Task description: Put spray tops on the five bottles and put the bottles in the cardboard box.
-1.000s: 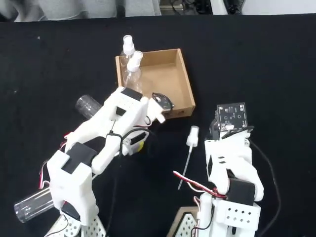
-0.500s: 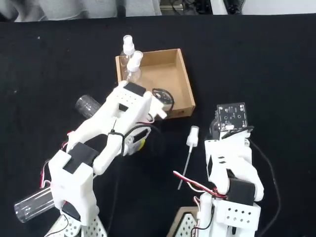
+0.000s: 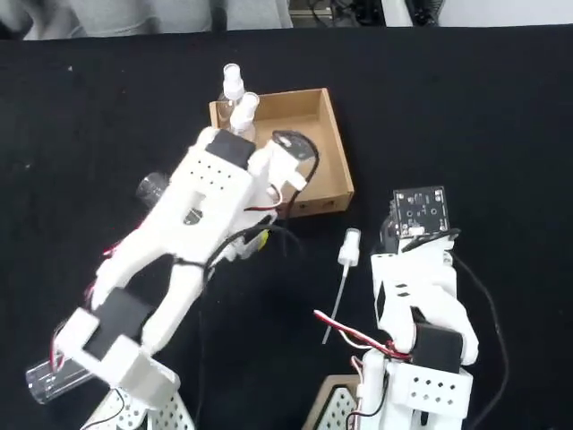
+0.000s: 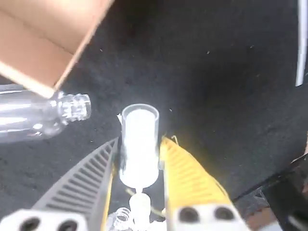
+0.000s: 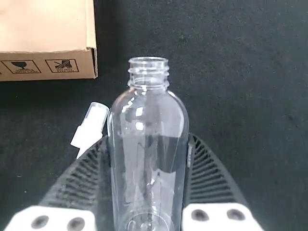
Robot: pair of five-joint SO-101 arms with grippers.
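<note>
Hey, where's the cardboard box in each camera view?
High view: cardboard box sits upper middle.
Left wrist view: its corner by a lying open bottle.
Right wrist view: its printed wall beyond the held bottle.
Landmark: loose spray top near the box's front wall.

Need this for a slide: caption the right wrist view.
Right gripper holds an uncapped clear bottle near the cardboard box.
</note>
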